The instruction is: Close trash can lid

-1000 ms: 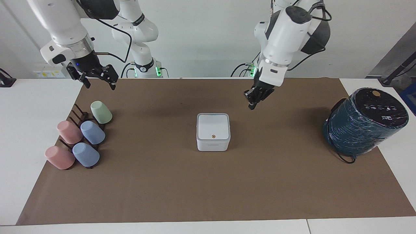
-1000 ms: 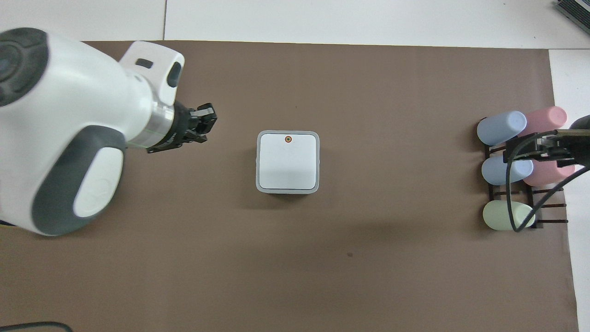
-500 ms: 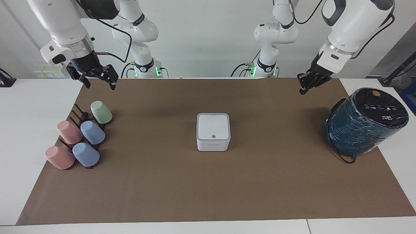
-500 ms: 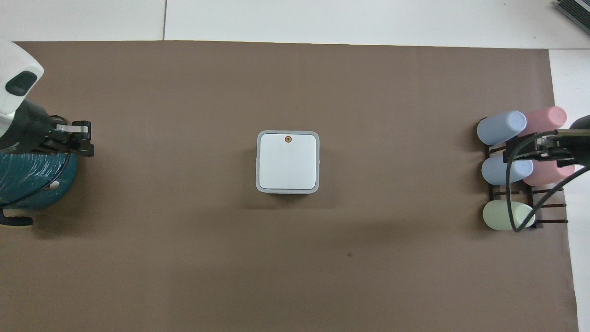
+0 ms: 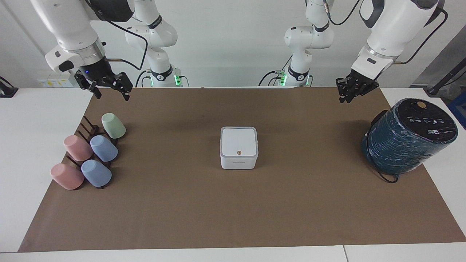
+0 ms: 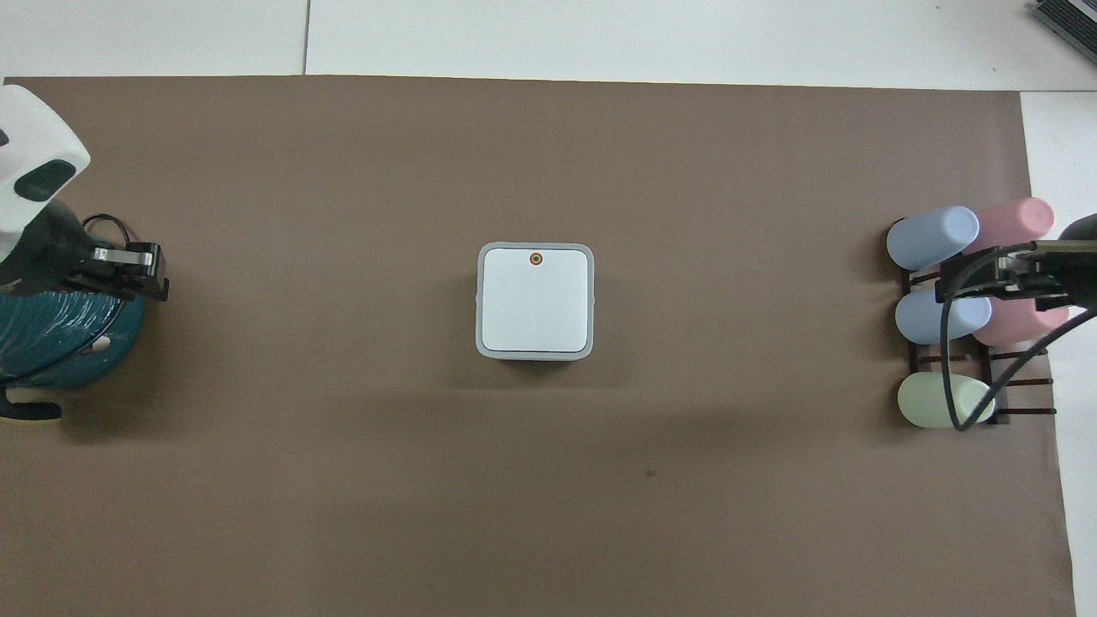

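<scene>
Trash can (image 5: pixel 239 153) mid-table, lid (image 5: pixel 239 142) flat down, well apart from both raised grippers, right gripper (image 5: pixel 110 88) spread open, left gripper (image 5: pixel 351 92) apparently empty, finger gap unreadable.

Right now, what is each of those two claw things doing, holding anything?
Left gripper: empty, raised beside the dark teal cylindrical appliance; open or closed cannot be told.
Right gripper: open, empty, raised near the pastel plastic cups.

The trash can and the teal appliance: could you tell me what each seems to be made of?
The trash can looks like smooth matte white plastic, with rounded moulded corners and a flat lid. The teal appliance seems wrapped in clear film, judging by shiny wrinkles; its black top looks glossy, probably plastic.
</scene>
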Robot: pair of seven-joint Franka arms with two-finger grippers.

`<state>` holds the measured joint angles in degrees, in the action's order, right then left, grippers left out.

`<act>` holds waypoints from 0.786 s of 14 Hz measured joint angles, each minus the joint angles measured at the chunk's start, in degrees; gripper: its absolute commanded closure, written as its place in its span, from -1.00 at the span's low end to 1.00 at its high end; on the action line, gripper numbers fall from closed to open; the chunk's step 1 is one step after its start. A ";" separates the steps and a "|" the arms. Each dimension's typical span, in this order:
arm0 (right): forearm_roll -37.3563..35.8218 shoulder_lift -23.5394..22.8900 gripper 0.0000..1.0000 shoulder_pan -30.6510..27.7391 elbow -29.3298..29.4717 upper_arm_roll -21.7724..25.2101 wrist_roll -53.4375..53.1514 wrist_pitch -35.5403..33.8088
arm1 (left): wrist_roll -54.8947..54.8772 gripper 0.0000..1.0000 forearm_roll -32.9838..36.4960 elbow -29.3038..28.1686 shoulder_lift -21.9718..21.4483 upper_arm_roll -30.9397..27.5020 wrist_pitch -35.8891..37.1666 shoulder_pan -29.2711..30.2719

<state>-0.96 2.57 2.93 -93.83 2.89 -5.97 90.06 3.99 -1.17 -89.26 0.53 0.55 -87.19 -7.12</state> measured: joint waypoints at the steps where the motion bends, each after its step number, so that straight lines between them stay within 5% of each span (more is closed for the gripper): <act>1: 0.00 0.00 -1.00 0.00 0.00 0.00 0.00 0.00 | -0.12 -0.59 0.01 -0.01 -0.01 0.00 -0.22 0.00; 3: 0.00 0.00 -1.00 0.00 0.00 0.00 0.00 0.00 | -0.32 -1.00 0.02 -0.02 -0.01 0.00 -1.29 0.00; 11: 0.00 0.00 -1.00 0.00 0.00 0.00 0.00 0.00 | -0.66 -1.00 0.11 -0.64 -0.01 0.05 -7.18 0.00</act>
<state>-0.96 2.57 2.93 -93.83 2.89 -5.97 90.06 3.32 -1.06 -89.90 0.52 0.60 -94.37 -7.12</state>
